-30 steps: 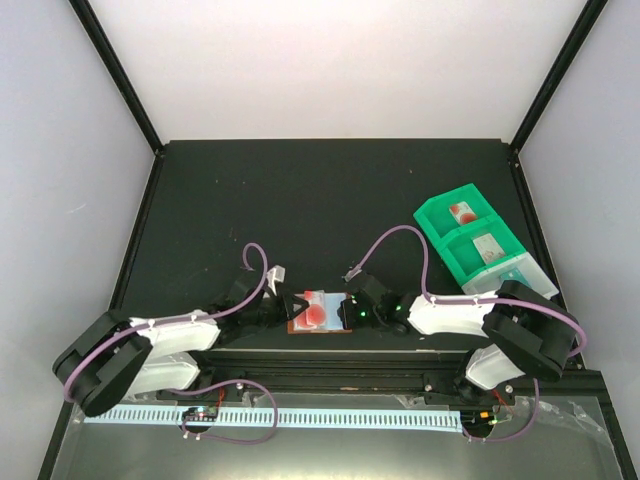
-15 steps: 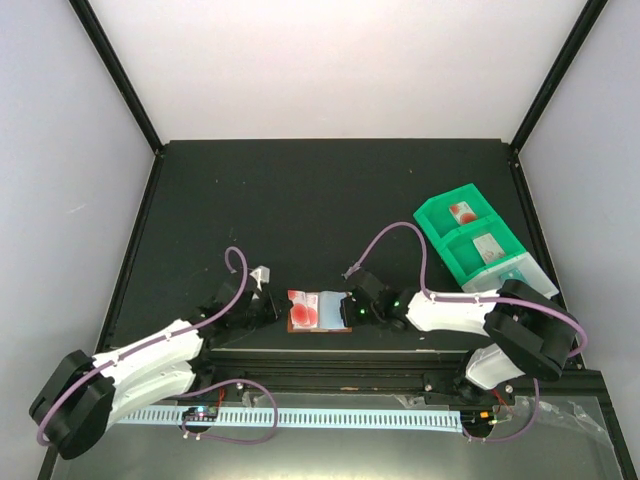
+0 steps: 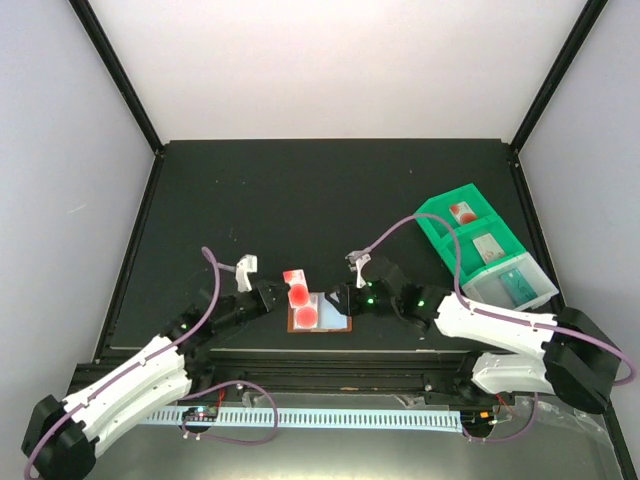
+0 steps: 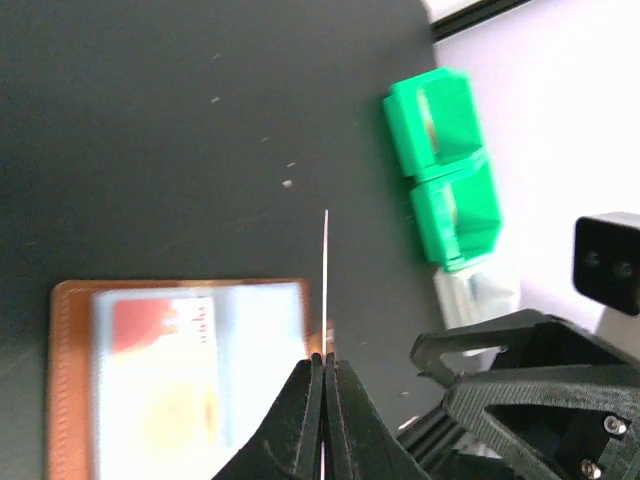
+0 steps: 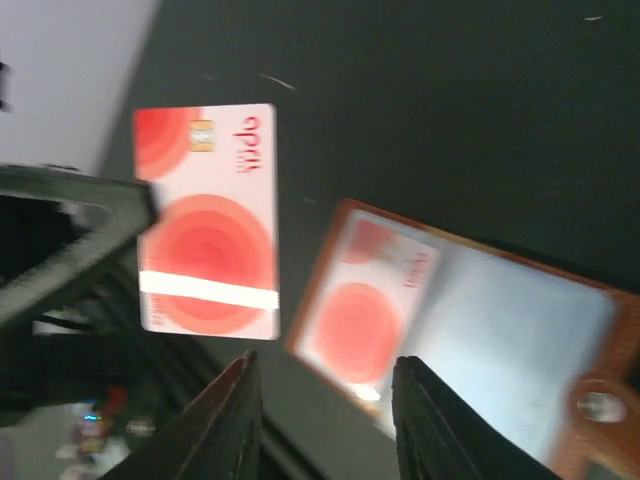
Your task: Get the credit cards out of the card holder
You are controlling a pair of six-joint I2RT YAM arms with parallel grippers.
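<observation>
Credit card (image 3: 294, 290), thin red-white plastic | left jaws pinching it | right jaws spread | card holder (image 3: 333, 314) open

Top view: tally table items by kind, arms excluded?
Brown leather card holder, open: 1
Green compartmented plastic tray: 1
White plastic cards with red marks: 3 (one in left gripper, one in holder, one in tray)
Greyish-white plastic card: 1
Total: 6; teal item in tray's pale end compartment unclear, uncounted
</observation>
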